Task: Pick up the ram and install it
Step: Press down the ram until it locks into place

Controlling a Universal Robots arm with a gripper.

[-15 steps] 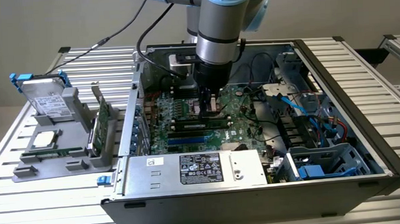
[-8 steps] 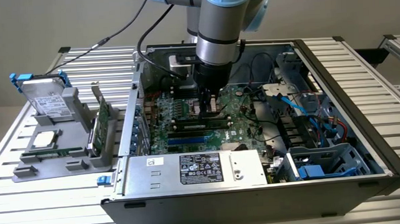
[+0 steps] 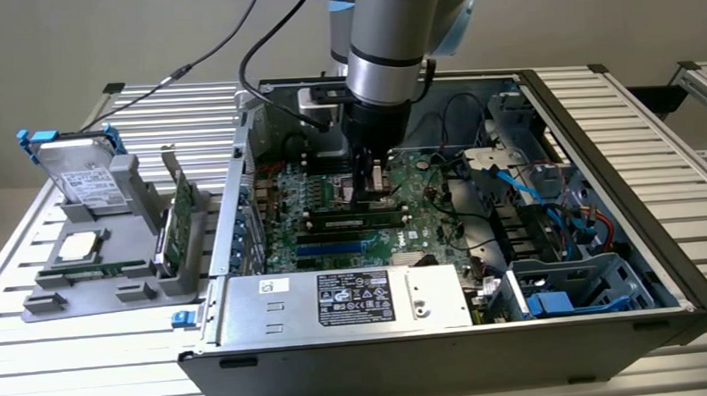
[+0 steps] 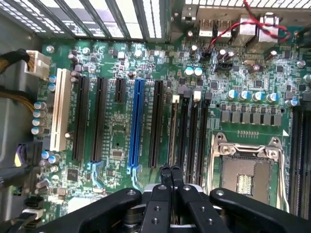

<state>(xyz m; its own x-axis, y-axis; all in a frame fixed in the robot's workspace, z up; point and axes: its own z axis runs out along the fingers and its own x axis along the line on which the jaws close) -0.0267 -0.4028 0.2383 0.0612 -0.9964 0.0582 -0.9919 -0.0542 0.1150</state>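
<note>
gripper: the black two-fingered gripper on the silver-and-blue arm is down inside the open black computer case. Its fingers are pinched right together with nothing between them.

ram: the long thin green memory stick is standing edge-on in one of the black memory slots. It starts right under the fingertips and runs straight away from them to the white latch at the far end. The tips look like they're on its near end or just above it, can't tell which.

neighbours: the empty black slots sit just beside the ram. The silver processor socket is close by on one side of the gripper, and the long blue card slot is a bit further off on the other.

outside the case: the grey parts tray, with a grey metal drive with blue tabs, is well apart from the gripper.

step: I reckon the pick-up is done and this is the seating part, closed fingers used as a pusher.

what it needs: a straight push down, no tilt, so both latches catch. I'd guess the far end isn't locked yet, hard to say.
</note>
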